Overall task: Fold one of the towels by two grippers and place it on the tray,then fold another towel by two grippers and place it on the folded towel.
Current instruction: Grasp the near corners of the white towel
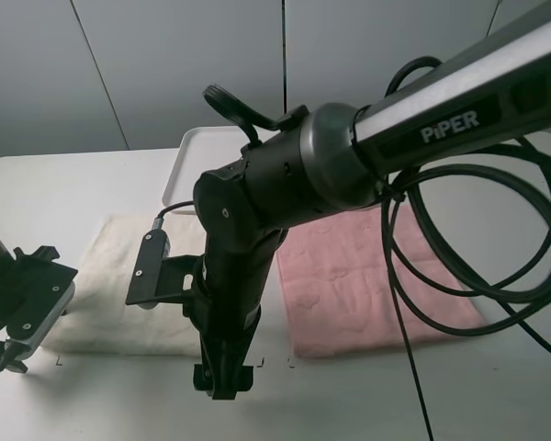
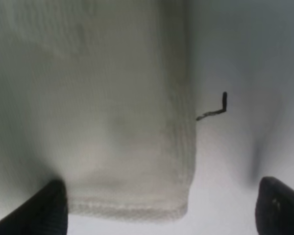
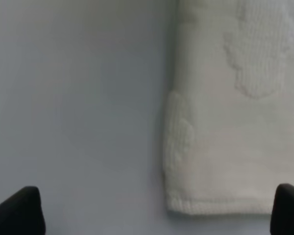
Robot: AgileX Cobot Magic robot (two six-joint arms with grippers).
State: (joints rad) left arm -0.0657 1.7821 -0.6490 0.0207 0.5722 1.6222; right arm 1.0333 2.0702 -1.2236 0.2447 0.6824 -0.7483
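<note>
Both arms are down at the cream towel [image 1: 119,285], which lies flat on the white counter [image 1: 73,184] on the left side. The pink towel [image 1: 367,276] is spread just beside it on the right, with a narrow strip of counter between them. The white tray [image 1: 197,147] sits at the far side, behind the towels.

The left claw [image 2: 161,215] is spread wide and holds nothing. Its two dark fingertips [image 2: 44,210] stand far apart, and the towel's near corner lies in the span between them. One tip is over the cloth, the other over bare counter. A small black corner mark [image 2: 216,108] sits on the counter just beside the towel's edge.

The right arm reaches across the middle, and the right claw [image 1: 225,381] points down at the near edge of the cream towel, by its other near corner. From the right wrist, its fingertips [image 3: 19,210] are also set wide apart with nothing gripped. The towel's corner lies toward one tip and plain counter toward the other. The wrist views don't show whether any tip touches the cloth.
</note>
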